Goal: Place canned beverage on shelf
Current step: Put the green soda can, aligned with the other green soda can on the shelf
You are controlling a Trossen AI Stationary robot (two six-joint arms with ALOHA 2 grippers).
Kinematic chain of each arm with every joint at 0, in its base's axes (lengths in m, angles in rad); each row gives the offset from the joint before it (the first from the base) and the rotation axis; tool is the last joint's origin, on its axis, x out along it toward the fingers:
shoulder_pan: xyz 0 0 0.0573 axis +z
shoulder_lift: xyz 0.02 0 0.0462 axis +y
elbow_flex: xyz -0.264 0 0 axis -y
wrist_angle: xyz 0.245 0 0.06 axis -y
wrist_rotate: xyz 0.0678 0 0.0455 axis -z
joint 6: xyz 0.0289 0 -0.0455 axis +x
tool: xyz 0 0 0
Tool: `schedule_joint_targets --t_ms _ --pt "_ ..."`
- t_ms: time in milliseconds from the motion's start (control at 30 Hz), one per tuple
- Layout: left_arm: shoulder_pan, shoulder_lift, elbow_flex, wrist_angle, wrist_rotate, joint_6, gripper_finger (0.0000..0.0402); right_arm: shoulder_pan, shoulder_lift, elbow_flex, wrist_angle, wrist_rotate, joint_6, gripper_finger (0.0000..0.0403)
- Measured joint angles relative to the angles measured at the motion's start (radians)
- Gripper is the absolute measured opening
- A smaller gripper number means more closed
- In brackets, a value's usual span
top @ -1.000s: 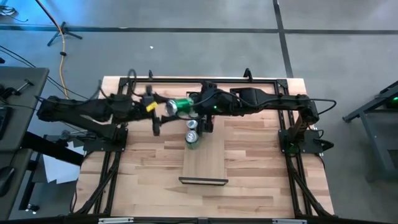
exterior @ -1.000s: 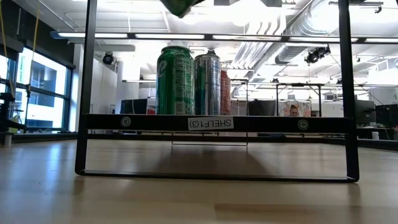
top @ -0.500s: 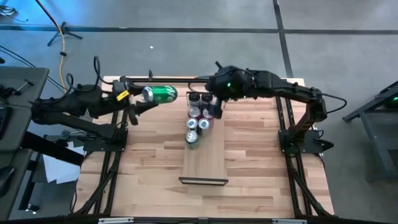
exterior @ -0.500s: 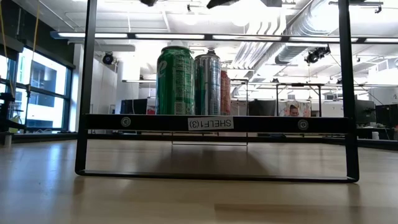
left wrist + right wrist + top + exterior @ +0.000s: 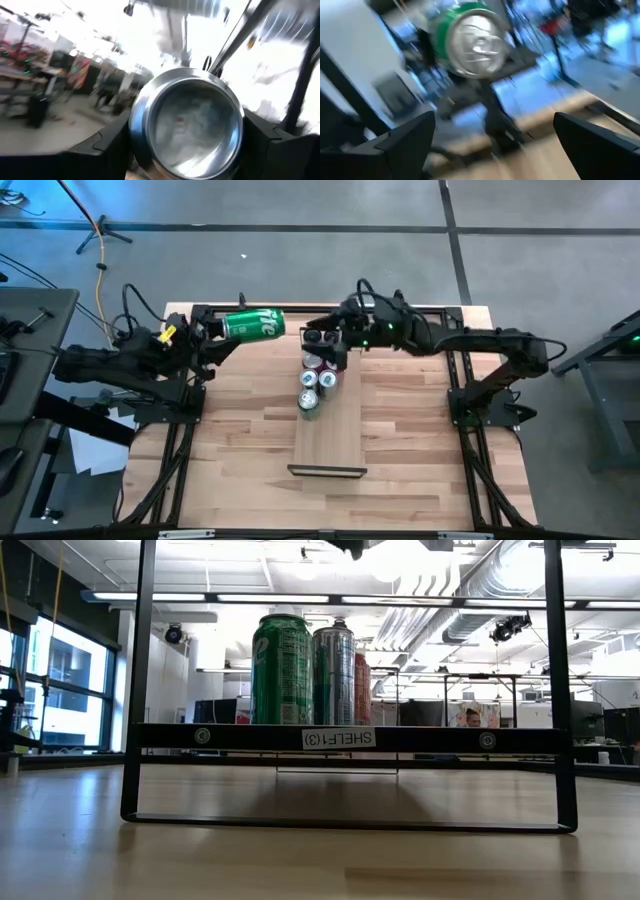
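My left gripper point(image 5: 230, 330) is shut on a green can point(image 5: 254, 325) that lies level in the air over the table's far left part. In the left wrist view the can's concave bottom end point(image 5: 187, 122) faces the camera. In the right wrist view its tab end point(image 5: 477, 42) shows. My right gripper point(image 5: 320, 342) is open and empty above the far end of the shelf point(image 5: 335, 440). Several cans point(image 5: 315, 378) stand upright on the shelf's far half; a green one point(image 5: 281, 670) and a silver one point(image 5: 334, 675) show in the low view. My left gripper pinches the green can's round side wall near its bottom end point(image 5: 145, 150) between its two fingers point(image 5: 112, 145), one on each side. The fingers come level from the table's left and lie along the can. The can lies on its side, lifted clear of table and shelf.
The shelf's near half point(image 5: 328, 445) is bare board, ending at a dark frame point(image 5: 340, 738) with a label. Black rails point(image 5: 420, 308) run along the table's far edge and sides. The arm bases point(image 5: 485, 395) stand at the table's left and right.
The green can was between both grippers near the shelf's far end. My left gripper has carried it toward the table's left and far edge, still lying level. My right arm has risen a little, its gripper now over the shelf's far end.
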Motion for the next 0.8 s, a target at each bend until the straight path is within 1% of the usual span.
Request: schedule_joint_targets --t_ms 100,200,267,400,500,800 --pt "0.000 0.040 -0.054 0.164 0.028 -0.038 0.0234 0.019 0.014 -0.065 0.234 0.000 0.069 0.0394" --pt "0.000 0.088 -0.064 0.215 0.056 -0.073 0.0234 0.023 0.030 -0.073 0.341 0.003 0.106 0.0394" --pt "-0.001 0.111 -0.065 0.225 0.061 -0.092 0.0234 0.023 0.036 -0.061 0.340 0.005 0.103 0.0394" --pt "0.000 0.158 -0.065 0.299 0.078 -0.115 0.0234 0.022 0.037 -0.047 0.347 0.006 0.089 0.0394" --pt "0.000 0.186 -0.064 0.348 0.081 -0.116 0.0234 0.022 0.039 -0.047 0.345 0.005 0.112 0.0394" --pt "0.005 0.254 -0.064 0.350 0.081 -0.152 0.0234 0.038 0.044 -0.046 0.372 0.006 0.177 0.0394"
